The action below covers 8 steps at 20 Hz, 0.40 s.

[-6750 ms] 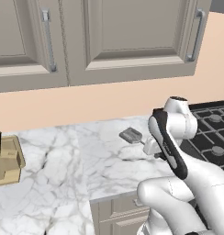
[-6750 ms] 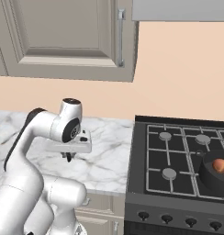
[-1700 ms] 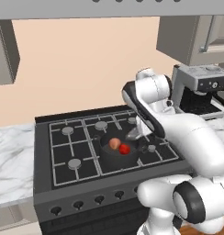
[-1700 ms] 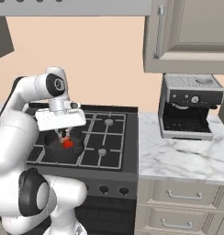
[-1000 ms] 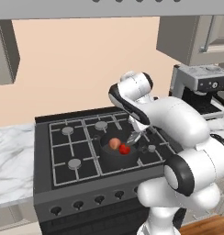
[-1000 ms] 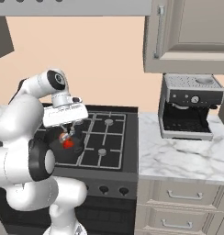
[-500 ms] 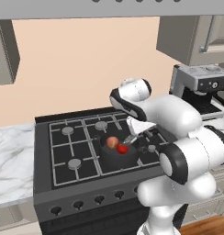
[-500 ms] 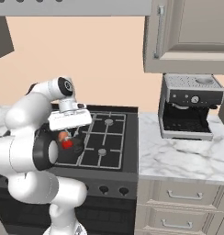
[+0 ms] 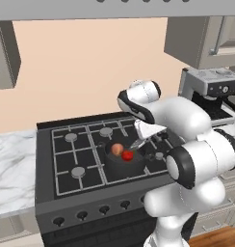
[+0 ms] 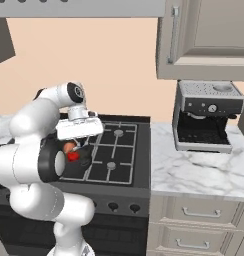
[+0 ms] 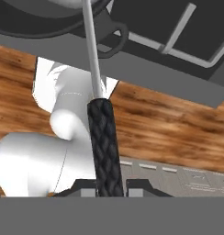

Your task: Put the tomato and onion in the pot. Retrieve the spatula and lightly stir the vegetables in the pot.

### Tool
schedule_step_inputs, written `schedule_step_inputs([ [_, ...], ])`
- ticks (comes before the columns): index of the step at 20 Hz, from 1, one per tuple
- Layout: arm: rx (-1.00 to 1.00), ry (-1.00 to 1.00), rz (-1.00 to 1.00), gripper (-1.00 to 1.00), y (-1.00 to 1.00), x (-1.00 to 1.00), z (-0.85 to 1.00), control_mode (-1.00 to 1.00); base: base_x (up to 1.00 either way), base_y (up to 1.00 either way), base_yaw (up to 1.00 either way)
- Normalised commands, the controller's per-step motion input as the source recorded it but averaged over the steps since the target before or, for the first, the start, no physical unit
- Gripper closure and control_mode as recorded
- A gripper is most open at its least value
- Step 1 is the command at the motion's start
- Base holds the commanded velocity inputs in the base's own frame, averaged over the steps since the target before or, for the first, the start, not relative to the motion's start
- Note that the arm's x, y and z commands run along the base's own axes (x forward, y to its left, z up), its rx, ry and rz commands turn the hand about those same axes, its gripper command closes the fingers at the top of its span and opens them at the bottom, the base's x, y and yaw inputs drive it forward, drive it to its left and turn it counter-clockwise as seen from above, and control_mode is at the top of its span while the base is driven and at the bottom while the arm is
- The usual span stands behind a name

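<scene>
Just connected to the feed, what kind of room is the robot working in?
A rendered home kitchen, by the look of it: a black gas stove holding a pot, a coffee machine on a marble counter, and wall cabinets overhead.

I am holding the gripper [image 11: 103, 186] over the pot [image 9: 123, 164], and the spatula [image 11: 99, 114] it clamps is now reaching in beside the tomato [image 9: 127, 155].

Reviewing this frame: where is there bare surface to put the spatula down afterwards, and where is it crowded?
Bare marble counter lies between the stove's right edge and the coffee machine, in front of the machine. More marble is bare left of the stove. The burner grates left of the pot are free. Crowded: the pot, holding tomato and onion, with the spatula and gripper over it.
</scene>
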Motion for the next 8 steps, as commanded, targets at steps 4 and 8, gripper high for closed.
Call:
schedule_step_inputs([
  [4, 0.0, 0.0, 0.11, 1.0, -0.62, -0.13, 0.46, -1.0, 0.0, 0.0, 0.0],
  [8, 0.0, 0.04, 0.2, 1.0, -0.3, -0.31, 0.0, -1.0, 0.0, 0.0, 0.0],
])
